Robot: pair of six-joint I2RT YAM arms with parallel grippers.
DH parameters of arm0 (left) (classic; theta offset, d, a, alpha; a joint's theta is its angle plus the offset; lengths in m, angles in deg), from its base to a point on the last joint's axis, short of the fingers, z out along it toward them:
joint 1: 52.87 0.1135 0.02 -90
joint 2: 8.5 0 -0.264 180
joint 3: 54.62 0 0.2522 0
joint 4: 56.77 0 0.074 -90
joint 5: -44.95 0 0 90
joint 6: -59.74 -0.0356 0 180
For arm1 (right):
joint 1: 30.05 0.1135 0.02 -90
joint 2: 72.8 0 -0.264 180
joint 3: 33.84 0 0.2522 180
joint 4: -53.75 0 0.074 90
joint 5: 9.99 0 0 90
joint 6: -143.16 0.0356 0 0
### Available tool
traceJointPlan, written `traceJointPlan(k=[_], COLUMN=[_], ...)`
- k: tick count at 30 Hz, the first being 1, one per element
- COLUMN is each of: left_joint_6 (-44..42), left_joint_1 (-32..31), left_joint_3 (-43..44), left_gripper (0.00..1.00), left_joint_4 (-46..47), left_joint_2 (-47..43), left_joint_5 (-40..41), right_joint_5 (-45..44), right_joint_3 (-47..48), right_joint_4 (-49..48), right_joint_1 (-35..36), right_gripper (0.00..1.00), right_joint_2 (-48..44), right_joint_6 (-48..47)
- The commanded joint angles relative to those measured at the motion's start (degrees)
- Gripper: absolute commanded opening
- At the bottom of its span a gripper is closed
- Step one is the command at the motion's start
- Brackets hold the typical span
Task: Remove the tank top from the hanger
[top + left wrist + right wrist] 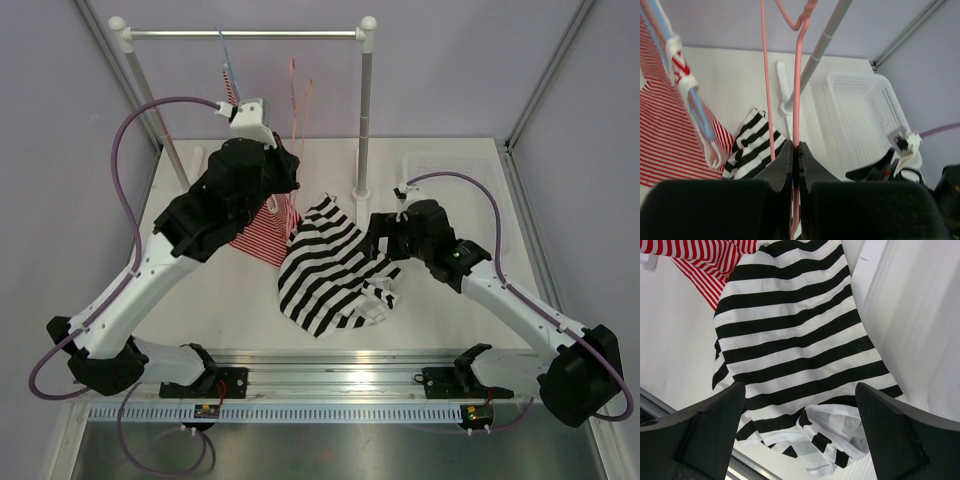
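Observation:
The black-and-white striped tank top (pixel 330 265) lies spread on the table, its hem crumpled at the near end. It also shows in the right wrist view (pixel 790 330) and the left wrist view (pixel 752 145). The pink hanger (pixel 297 100) stands upright below the rail, its hook apparently free of it. My left gripper (pixel 288 162) is shut on one of the hanger's wires (pixel 797 75), jaws (pixel 796 150) pressed together on it. My right gripper (pixel 375 235) is wide open just above the tank top's right side (pixel 800 410), touching nothing. I cannot tell whether the top still hangs on the hanger's lower part.
A red-and-white thin-striped top (pixel 262 235) hangs on a light blue hanger (pixel 695 105) from the rack's rail (pixel 240 35), under my left arm. The rack's right post (pixel 365 110) stands behind the tank top. A white basket (pixel 865 115) sits at the back right.

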State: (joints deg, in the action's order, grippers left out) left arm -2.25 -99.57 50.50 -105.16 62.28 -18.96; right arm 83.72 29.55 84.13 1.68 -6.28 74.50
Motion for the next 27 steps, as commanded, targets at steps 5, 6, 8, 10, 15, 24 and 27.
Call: traceJointPlan(k=[5, 6, 8, 10, 15, 24, 27], left_joint_6=[-4.3, -3.6, -3.5, -3.4, -4.2, -3.7, -3.0], left_joint_1=[2.1, 3.1, 5.8, 7.7, 11.4, 16.4, 17.0], left_joint_3=[17.7, 18.6, 20.3, 21.1, 25.9, 33.2, 32.1], left_gripper=[0.0, 0.0, 0.0, 0.0, 0.0, 0.0, 0.0], left_joint_4=[-2.1, -2.3, -2.5, -2.4, -1.9, -4.2, -3.7], left_joint_2=[11.1, 11.7, 13.4, 15.2, 18.7, 26.5, 27.6], left_joint_5=[3.2, 1.7, -1.8, -4.1, -8.1, -13.3, -13.3], right_joint_5=[-2.5, -2.7, -2.9, -2.7, -0.3, 0.5, 0.6], right_joint_3=[-1.4, -1.5, -1.4, -0.6, 0.7, -0.1, -0.1], right_joint_4=[0.8, 0.9, 0.9, 0.9, -0.2, -1.5, -1.5], right_joint_1=[-0.1, -0.1, -0.2, -0.1, -0.1, -0.1, -0.1], right_gripper=[0.99, 0.99, 0.99, 1.0, 0.99, 0.99, 0.99], right_joint_2=[-5.4, -5.8, -6.3, -6.4, -6.2, -5.8, -5.8], right_joint_6=[-0.7, -0.8, -1.0, -1.6, -2.2, -2.1, -2.1])
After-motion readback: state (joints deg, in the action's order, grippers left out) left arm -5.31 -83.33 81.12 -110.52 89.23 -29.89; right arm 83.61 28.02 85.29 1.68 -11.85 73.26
